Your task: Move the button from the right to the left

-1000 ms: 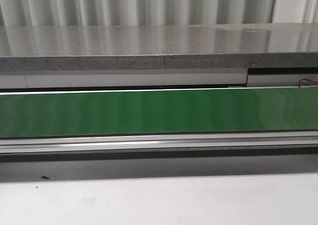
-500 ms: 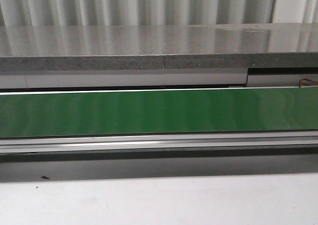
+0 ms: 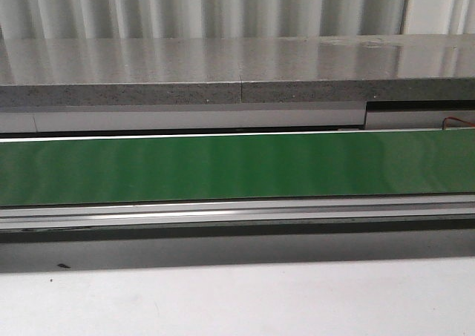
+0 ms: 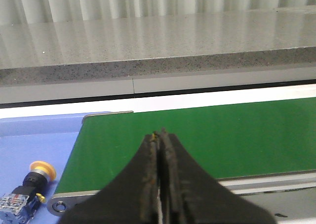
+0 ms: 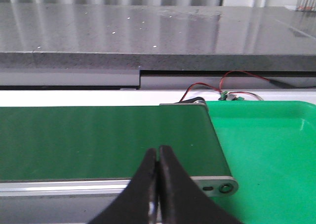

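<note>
The button point(image 4: 30, 184) lies on its side on a blue tray point(image 4: 29, 140) beside the left end of the green conveyor belt point(image 4: 197, 140), seen only in the left wrist view. It has a yellow cap, a black collar and a translucent grey block. My left gripper point(image 4: 159, 134) is shut and empty, over the belt's near edge, to the right of the button. My right gripper point(image 5: 158, 149) is shut and empty over the belt's right end point(image 5: 98, 140). No gripper shows in the front view.
A green tray point(image 5: 266, 150) sits past the belt's right end, with red and black wires point(image 5: 222, 85) behind it. A grey stone counter point(image 3: 237, 69) runs behind the belt point(image 3: 237, 165). A metal rail point(image 3: 237, 213) runs along the belt's near edge.
The front view has shifted very slightly to the left. Nothing else has visibly changed.
</note>
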Robot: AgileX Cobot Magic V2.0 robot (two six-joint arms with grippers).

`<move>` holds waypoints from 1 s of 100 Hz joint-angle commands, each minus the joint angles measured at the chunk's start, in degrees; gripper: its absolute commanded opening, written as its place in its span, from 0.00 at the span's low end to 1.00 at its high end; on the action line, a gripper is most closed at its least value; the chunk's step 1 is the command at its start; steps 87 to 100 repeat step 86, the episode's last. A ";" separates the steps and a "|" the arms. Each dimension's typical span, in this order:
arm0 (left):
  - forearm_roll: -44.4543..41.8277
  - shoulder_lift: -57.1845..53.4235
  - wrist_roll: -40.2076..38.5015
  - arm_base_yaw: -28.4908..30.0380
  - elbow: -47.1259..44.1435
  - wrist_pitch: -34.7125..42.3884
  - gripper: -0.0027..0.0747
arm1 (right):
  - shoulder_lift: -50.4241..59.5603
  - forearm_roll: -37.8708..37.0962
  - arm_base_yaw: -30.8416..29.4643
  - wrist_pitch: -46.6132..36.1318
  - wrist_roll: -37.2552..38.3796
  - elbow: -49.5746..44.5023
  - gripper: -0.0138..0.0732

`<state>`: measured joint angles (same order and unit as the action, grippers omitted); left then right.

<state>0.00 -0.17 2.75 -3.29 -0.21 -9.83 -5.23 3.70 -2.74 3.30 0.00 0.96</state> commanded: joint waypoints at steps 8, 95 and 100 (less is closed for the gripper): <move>0.52 -1.87 -0.57 0.03 -2.23 4.28 0.01 | 5.77 -1.45 -2.80 -3.90 0.00 -1.30 0.08; 0.52 -1.87 -0.57 0.03 -2.23 4.39 0.01 | 7.00 -1.50 -3.10 -3.30 0.00 -1.36 0.08; 0.52 -1.87 -0.57 0.03 -2.23 4.39 0.01 | 7.00 -1.50 -3.10 -3.30 0.00 -1.36 0.08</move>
